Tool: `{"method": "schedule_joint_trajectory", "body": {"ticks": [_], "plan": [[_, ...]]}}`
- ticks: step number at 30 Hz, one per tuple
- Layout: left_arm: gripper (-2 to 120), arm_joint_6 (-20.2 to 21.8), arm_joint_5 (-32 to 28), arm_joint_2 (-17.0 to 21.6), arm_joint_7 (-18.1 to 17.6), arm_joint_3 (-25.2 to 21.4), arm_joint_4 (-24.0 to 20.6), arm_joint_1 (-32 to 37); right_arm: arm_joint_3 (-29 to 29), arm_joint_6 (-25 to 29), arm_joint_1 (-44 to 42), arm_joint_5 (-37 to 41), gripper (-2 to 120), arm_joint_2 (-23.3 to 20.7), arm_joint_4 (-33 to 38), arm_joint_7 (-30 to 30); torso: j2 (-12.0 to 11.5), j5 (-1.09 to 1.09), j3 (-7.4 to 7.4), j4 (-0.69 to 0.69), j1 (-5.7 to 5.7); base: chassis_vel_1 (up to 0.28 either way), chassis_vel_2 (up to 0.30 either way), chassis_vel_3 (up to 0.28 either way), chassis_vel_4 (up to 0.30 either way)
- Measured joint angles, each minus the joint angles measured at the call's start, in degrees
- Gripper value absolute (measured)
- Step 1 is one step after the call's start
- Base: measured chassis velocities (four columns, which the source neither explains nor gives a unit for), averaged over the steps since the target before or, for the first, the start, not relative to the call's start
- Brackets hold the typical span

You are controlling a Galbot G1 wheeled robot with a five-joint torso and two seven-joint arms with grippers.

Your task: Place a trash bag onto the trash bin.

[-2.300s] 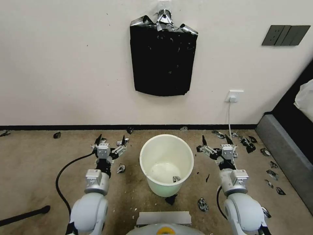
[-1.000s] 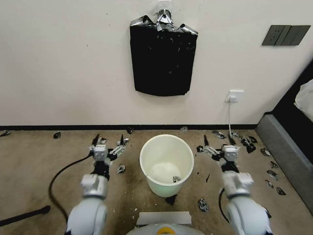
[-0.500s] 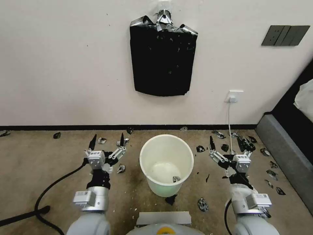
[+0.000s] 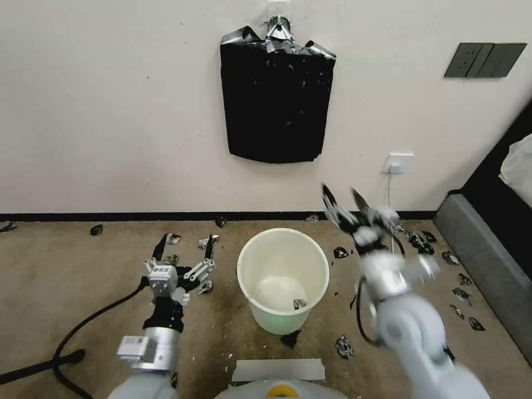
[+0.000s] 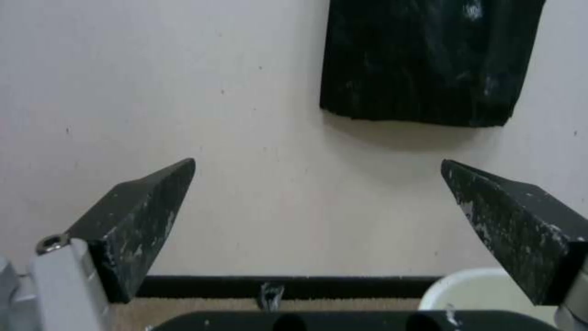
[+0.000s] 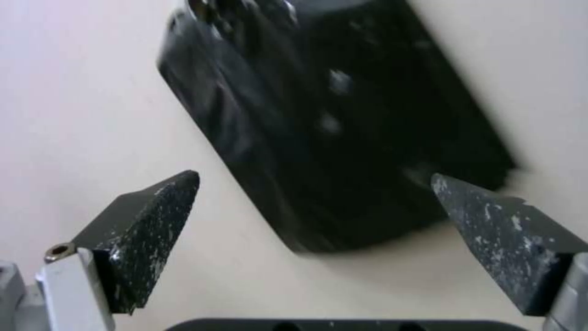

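Note:
The cream-white trash bin (image 4: pixel 320 280) stands open on the carpet in front of me, with a small black scrap inside; its rim (image 5: pixel 477 289) also shows in the left wrist view. The single trash bag is still in the bundle on the wall. A flat bundle of black bags (image 4: pixel 277 100) hangs on the wall above the bin. My right gripper (image 4: pixel 340 192) is open and raised above the bin's right rim, facing the bundle (image 6: pixel 330 124) with nothing between its fingers (image 6: pixel 153 216). My left gripper (image 4: pixel 187 239) hovers open and empty, low to the left of the bin.
Torn black plastic scraps (image 4: pixel 421 244) litter the carpet, mostly to the right of the bin. A black cable (image 4: pixel 94 321) trails on the left. A wall socket with a white cord (image 4: pixel 398 163) and a grey ledge (image 4: pixel 487 266) lie to the right.
My right arm has swung up from beside the bin towards the hanging bundle. My left gripper has drawn back a little and stays open.

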Motion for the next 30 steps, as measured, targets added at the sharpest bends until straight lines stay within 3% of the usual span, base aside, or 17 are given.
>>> {"method": "schedule_joint_trajectory", "body": {"ticks": [2, 4, 5, 8, 11, 12, 20, 30], "plan": [[100, -0.34, 0.51, -0.28, 0.00, 0.18, 0.21, 0.36, -0.90, -0.94, 3.90, 2.62, 100, 0.20, -1.65, 0.65, 0.00, 0.01, 0.00, 0.02, 0.00, 0.000, 0.000, 0.000, 0.000], [100, -0.79, 1.12, -1.10, 0.00, 0.50, 0.52, 0.96, -2.14, -2.55, 13.41, 8.75, 100, 1.59, -5.61, 2.77, 0.00, -0.01, 0.00, 0.02, 0.00, 0.000, 0.000, 0.000, 0.000], [100, -0.79, 1.12, -1.10, 0.00, 0.50, 0.52, 0.96, -2.14, -2.55, 13.41, 8.75, 100, 1.59, -5.61, 2.77, 0.00, -0.01, 0.00, 0.02, 0.00, 0.000, 0.000, 0.000, 0.000], [100, -0.91, 1.15, -1.56, 0.01, 0.40, 0.50, 1.25, -2.41, -3.14, 22.02, 20.42, 100, 4.09, -9.60, 5.21, -0.01, 0.00, 0.00, 0.00, 0.00, 0.000, 0.000, 0.000, 0.000], [100, -0.91, 1.15, -1.56, 0.01, 0.40, 0.50, 1.25, -2.41, -3.14, 22.02, 20.42, 100, 4.09, -9.60, 5.21, -0.01, 0.00, 0.00, 0.00, 0.00, 0.000, 0.000, 0.000, 0.000], [100, -0.47, -0.27, -2.48, 0.07, -0.39, -0.53, 1.34, -2.71, -3.37, 28.71, 26.46, 100, 6.36, -13.47, 5.39, -0.01, -0.01, 0.01, 0.00, 0.00, 0.000, 0.000, 0.000, 0.000], [100, 0.95, -2.07, -2.86, -0.10, -1.40, -2.36, 1.54, -3.76, -3.69, 37.02, 28.34, 100, 10.63, -21.25, 5.21, 0.00, -0.01, 0.00, 0.00, 0.00, 0.000, 0.000, 0.000, 0.000], [100, 2.63, -3.34, -3.71, -0.58, -1.26, -4.00, 1.79, -4.70, -3.90, 41.39, 26.98, 100, 13.67, -26.84, 4.11, 0.00, 0.00, 0.00, 0.00, 0.00, 0.000, 0.000, 0.000, 0.000]]}}
